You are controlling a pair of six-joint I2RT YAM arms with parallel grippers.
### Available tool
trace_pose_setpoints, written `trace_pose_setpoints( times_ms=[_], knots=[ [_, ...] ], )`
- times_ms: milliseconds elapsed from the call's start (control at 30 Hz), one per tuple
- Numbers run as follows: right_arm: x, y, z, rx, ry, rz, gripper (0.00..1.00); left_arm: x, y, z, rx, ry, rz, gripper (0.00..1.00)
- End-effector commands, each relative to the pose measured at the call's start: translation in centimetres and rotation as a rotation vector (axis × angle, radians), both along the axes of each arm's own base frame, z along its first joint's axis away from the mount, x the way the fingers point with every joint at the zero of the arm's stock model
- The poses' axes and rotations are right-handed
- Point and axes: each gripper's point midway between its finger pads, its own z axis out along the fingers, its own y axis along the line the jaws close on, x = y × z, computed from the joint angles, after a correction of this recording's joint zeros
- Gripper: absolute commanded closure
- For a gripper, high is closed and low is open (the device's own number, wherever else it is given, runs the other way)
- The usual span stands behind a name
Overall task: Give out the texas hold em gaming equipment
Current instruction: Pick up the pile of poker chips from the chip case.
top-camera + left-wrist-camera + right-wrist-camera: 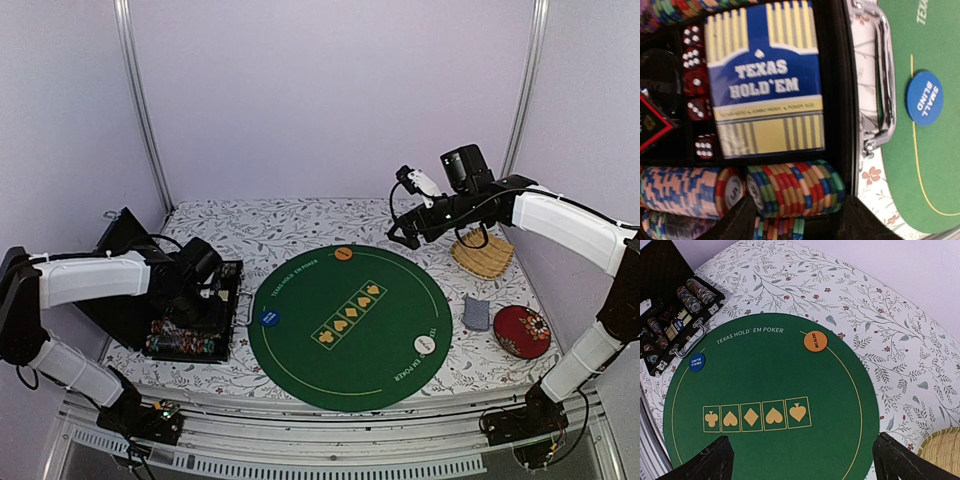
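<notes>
Jaws of left gripper part open, empty, straddling row of small striped multicoloured poker chips in open black case. Right gripper wide open, empty, above round green felt mat. Flat blue disc, orange disc and white disc lie on mat. Grey-blue-backed playing cards lie just beside it.

Left gripper, right gripper: jaws apart.
</notes>
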Motion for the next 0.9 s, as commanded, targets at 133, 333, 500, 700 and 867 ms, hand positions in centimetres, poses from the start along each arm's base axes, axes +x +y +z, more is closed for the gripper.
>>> trace_pose_setpoints(
  times_ms=[133,333,500,700,867],
  knots=[
    [0.2,0.6,0.5,0.009,0.003,0.025,0.01,0.7,1.9,0.0,-0.038,-0.046,0.069,0.36],
    [0.1,0.5,0.4,0.007,0.009,0.023,0.01,0.9,0.8,0.7,-0.100,-0.061,0.045,0.27],
    [0.0,0.5,0.1,0.007,0.020,0.023,0.01,1.4,0.2,1.4,-0.131,-0.091,0.026,0.25],
    [0.0,0.5,0.2,0.008,0.021,0.024,0.01,0.8,0.5,-0.3,-0.098,-0.034,0.025,0.35],
    [0.0,0.6,0.0,0.007,0.026,0.026,0.01,0.9,0.8,-0.4,-0.083,-0.036,0.030,0.39]
  ],
)
